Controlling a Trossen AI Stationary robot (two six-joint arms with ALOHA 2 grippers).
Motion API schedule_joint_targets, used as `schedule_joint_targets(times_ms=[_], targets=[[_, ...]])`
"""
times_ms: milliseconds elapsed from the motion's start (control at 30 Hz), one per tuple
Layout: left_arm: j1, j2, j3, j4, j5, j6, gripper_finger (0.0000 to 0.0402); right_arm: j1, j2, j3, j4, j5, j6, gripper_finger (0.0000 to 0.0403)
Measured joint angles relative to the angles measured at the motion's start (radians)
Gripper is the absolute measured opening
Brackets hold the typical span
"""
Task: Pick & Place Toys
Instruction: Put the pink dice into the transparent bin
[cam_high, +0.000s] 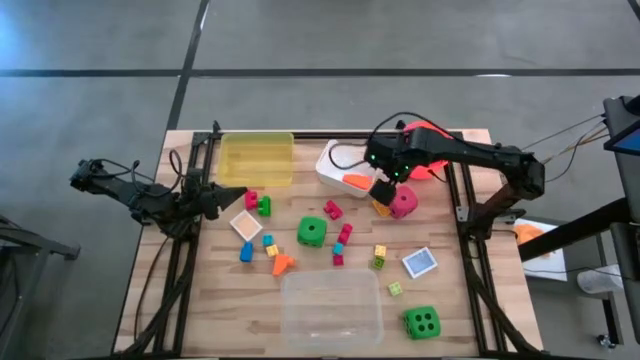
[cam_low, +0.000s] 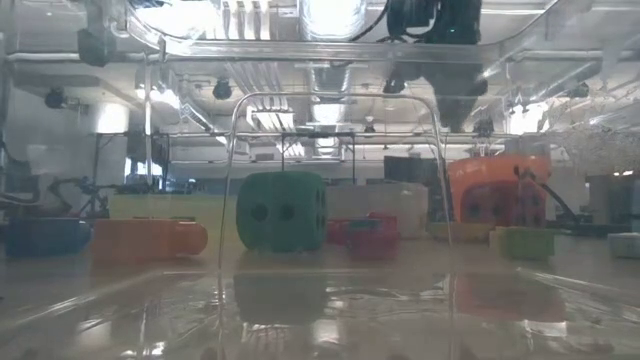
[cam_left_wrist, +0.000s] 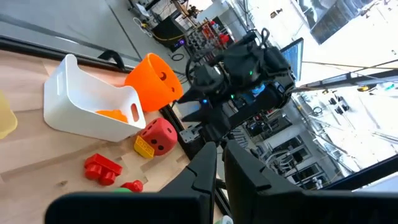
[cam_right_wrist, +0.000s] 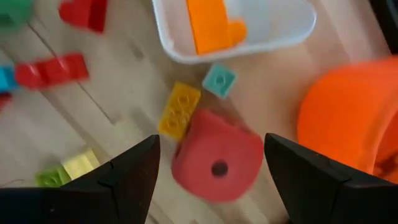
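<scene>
Left gripper: waiting at the table's left edge, fingers pressed together, holding nothing.
Nearer arm: the right one, by far; the left is well apart.
Pink die: on the wood between the white tub and the orange bucket, touching a yellow block.
Look: rounded, chunky, one dark dot showing, no long axis.
Right gripper: directly above the die, fingers spread wide to either side, not yet holding it.
</scene>
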Motion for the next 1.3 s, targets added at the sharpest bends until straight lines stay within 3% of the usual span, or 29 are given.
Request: schedule_joint_targets(times_ms=[233, 600, 1000, 1300], targets=[[0.023, 0.000, 0.000, 0.000, 0.000, -0.003, 0.0029, 0.096, -0.049, -0.121, -0.012, 0.011, 0.099, 0.0283], [0.051, 0.000, 0.000, -0.007, 0.003, 0.005, 0.0029, 0.203, -0.044, -0.221, 0.029, 0.149, 0.257, 0.0283], [0.051, 0.000, 0.000, -0.029, 0.029, -0.012, 0.0028, 0.217, -0.031, -0.329, 0.158, 0.186, 0.319, 0.0283], [0.051, -0.002, 0.000, -0.029, 0.037, -0.048, 0.0028, 0.222, -0.019, -0.382, 0.148, 0.304, 0.402, 0.0283]])
